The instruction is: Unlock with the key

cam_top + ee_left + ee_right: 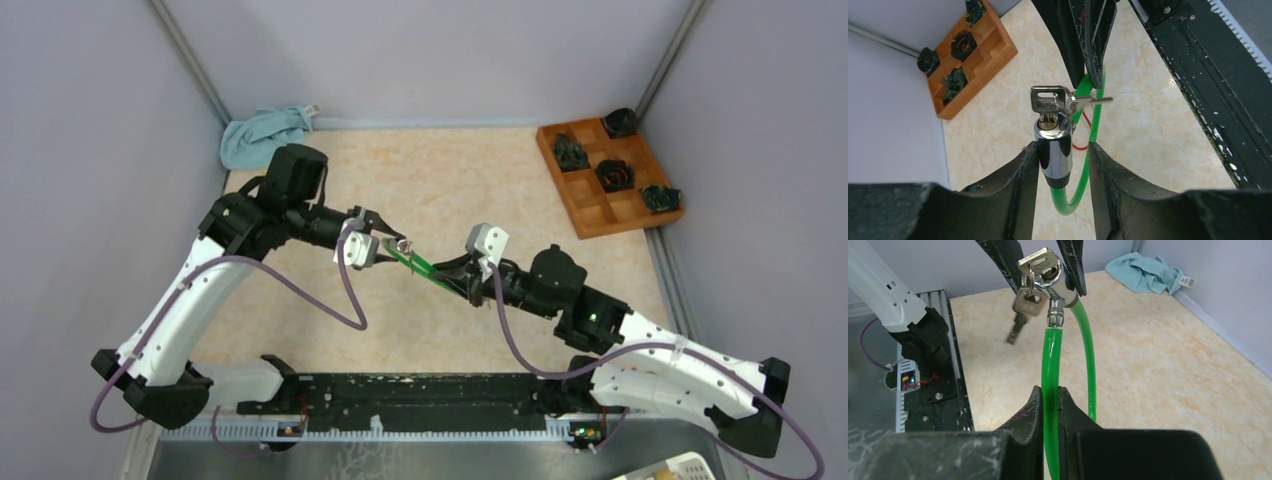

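Note:
A green cable lock hangs in the air between both arms. Its chrome lock body (1053,155) sits between the fingers of my left gripper (1064,145), which is closing on it together with a thin run of the cable. A silver key (1048,102) sits in the keyhole, and a spare key (1093,100) hangs from its ring. My right gripper (1050,390) is shut on the green cable (1050,360) just below the lock body (1060,282). In the top view the left gripper (378,245) and the right gripper (462,280) face each other over the table's middle.
A wooden compartment tray (590,215) holding dark objects lies at the back right. A blue cloth (260,135) lies in the back left corner. A black rail (420,395) runs along the near edge. Grey walls enclose the table.

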`<state>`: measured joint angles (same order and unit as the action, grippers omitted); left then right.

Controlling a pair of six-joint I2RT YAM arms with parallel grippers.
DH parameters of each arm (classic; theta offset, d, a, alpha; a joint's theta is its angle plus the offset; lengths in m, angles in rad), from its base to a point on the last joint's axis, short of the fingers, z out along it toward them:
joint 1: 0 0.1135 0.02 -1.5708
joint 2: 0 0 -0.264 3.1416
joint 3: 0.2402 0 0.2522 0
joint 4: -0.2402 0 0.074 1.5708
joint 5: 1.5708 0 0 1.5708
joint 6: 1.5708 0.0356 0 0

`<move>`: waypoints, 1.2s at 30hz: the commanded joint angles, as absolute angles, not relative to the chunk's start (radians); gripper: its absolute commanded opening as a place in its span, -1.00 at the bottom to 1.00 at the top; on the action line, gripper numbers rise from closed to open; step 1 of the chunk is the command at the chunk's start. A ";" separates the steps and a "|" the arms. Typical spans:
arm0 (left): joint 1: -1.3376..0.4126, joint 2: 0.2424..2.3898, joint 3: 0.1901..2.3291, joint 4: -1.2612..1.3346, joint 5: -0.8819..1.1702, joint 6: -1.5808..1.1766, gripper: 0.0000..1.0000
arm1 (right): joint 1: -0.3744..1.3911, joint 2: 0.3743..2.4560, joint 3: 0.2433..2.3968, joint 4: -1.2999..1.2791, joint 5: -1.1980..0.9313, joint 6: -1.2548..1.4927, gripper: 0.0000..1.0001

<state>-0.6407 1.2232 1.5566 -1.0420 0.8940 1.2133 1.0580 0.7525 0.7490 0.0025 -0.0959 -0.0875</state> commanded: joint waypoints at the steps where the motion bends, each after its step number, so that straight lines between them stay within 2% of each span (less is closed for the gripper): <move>1: -0.640 1.230 1.542 -1.092 0.938 1.252 -0.15 | 1.058 0.766 0.828 0.109 -0.131 -0.112 -1.00; 8: -0.640 1.233 1.536 -1.101 0.922 1.271 -0.70 | 1.058 0.810 0.814 0.167 -0.115 -0.103 -1.00; 10: -0.640 1.233 1.521 -1.093 0.896 1.270 -0.92 | 1.058 0.831 0.806 0.202 -0.068 -0.091 -1.00; 12: -0.640 1.227 1.488 -1.061 0.826 1.263 -1.00 | 1.057 0.853 0.809 0.208 0.021 -0.060 -0.35; 16: -0.640 1.178 1.381 -0.876 0.610 1.208 -1.00 | 1.022 0.833 0.804 0.217 0.092 0.063 -0.03; 22: -0.641 1.112 1.290 -0.701 0.472 1.251 -1.00 | 0.938 0.792 0.825 0.195 -0.011 0.315 -0.11; 28: -0.658 1.063 1.192 -0.570 0.410 1.304 -1.00 | 0.937 0.917 0.921 0.114 -0.034 0.509 -0.14; 36: -0.676 1.064 1.113 -0.562 0.376 1.323 -1.00 | 0.937 1.063 0.906 0.221 -0.109 0.613 -0.24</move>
<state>-0.6647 1.0714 1.1275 -0.6338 0.4034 1.2980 0.9394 1.0241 0.8867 0.1383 -0.0677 0.5327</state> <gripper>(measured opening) 0.307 0.392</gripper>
